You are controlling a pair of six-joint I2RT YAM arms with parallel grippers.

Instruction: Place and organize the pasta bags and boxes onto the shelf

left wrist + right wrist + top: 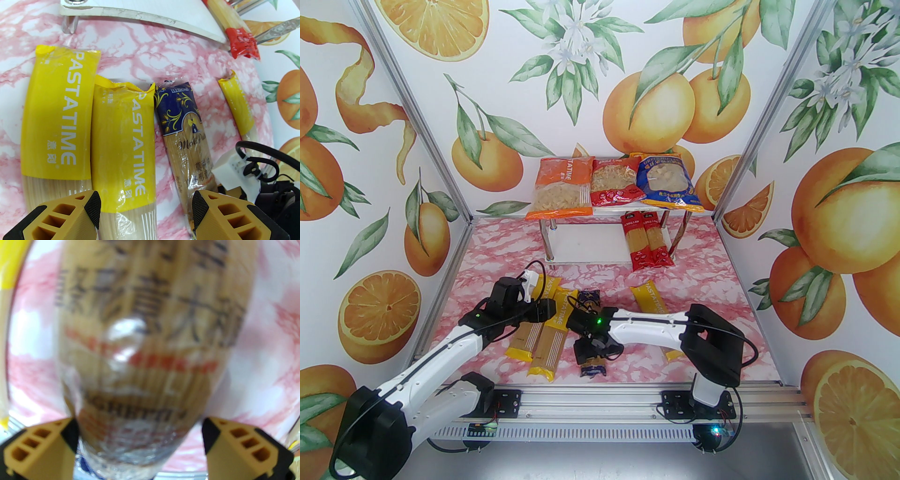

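On the shelf [586,243] the top board carries the orange bag [560,187], red bag [613,180] and blue bag [668,180]. Two red spaghetti packs [647,241] lean on its lower board at the right. Two yellow packs [525,340] [548,347] lie side by side on the floor, with the dark blue pack [588,297] just to their right. My left gripper [146,206] is open over the second yellow pack [121,145]. My right gripper [139,434] is open and straddles the dark blue pack [150,333], which looks very close and blurred.
A third yellow pack [649,300] lies partly under the right arm [656,328]. The right wrist [269,187] sits close beside my left fingers. The shelf's lower board is bare on its left. Metal frame posts and patterned walls close in both sides.
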